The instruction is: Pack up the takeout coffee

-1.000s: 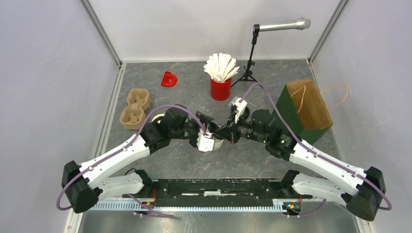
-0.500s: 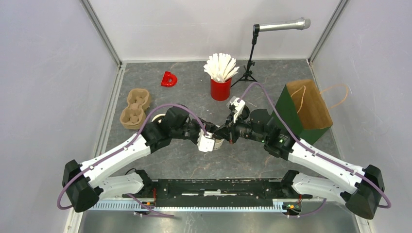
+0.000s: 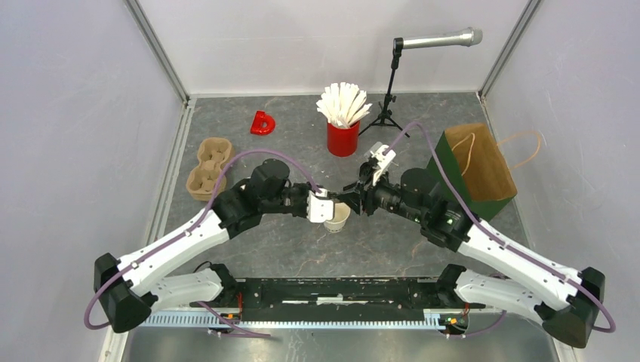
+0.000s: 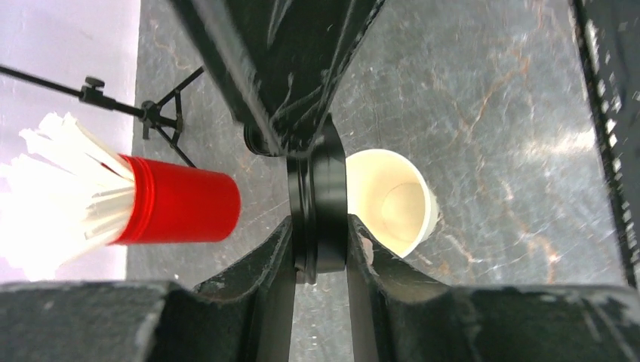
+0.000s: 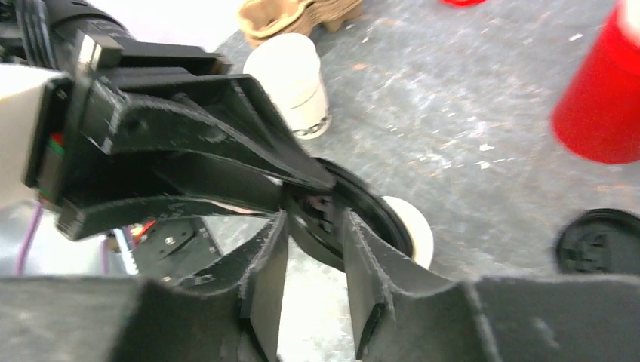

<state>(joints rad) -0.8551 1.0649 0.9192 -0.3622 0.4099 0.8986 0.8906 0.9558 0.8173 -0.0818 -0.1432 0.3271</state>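
Note:
One open white paper cup [image 3: 337, 219] with a cream inside [image 4: 392, 200] stands on the table between the arms. Well above its rim a round black lid [image 4: 321, 188] hangs on edge. My left gripper [image 4: 319, 226] is shut on that lid, one finger on each face. My right gripper [image 5: 313, 226] meets it from the other side. Its fingers stand apart, open, and straddle the lid's [image 5: 362, 211] rim. A second white cup [image 5: 290, 83] stands by the carrier. A second black lid [image 5: 600, 241] lies flat on the table.
The brown pulp carrier [image 3: 209, 167] lies at the left. A red cup of white sticks [image 3: 343, 138] stands behind the grippers. A green and brown paper bag [image 3: 472, 170] is at the right. A red D-shaped piece [image 3: 263, 123] and a microphone stand [image 3: 389, 90] are at the back.
My left gripper has closed on the lid while the right gripper's fingers have parted from it. Both wrists have risen a little, and the cup below now shows.

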